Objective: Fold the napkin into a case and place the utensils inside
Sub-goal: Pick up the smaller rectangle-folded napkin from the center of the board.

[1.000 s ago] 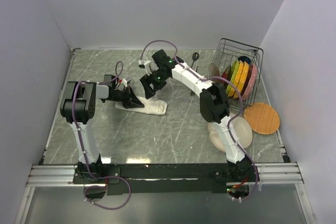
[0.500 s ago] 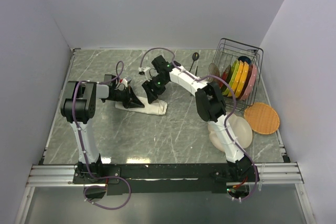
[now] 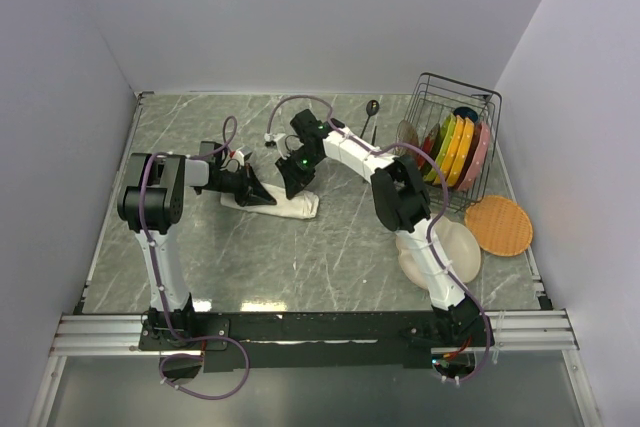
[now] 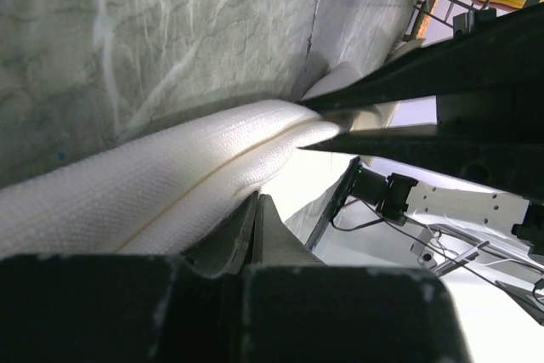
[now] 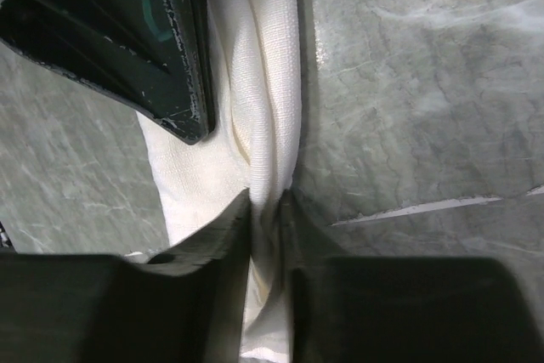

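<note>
The napkin (image 3: 292, 208) lies on the table left of centre as a narrow cream-white folded strip. My left gripper (image 3: 260, 194) rests low on its left half, jaws shut, tips (image 4: 257, 199) against the cloth's edge with no cloth showing between them. My right gripper (image 3: 294, 187) comes down on the right half. Its fingers (image 5: 229, 218) have closed on a raised ridge of the napkin (image 5: 259, 82), and cloth fills the gap between them. A dark spoon (image 3: 371, 108) lies at the back of the table. The fork is hidden.
A wire rack (image 3: 456, 137) holding several coloured plates stands at the back right. An orange woven plate (image 3: 498, 224) and a beige plate (image 3: 458, 252) lie in front of it. Grey walls close in the table on three sides.
My right gripper has come down onto the right half of the napkin and closed from wide open onto a fold of it. The left gripper has stayed where it was.
</note>
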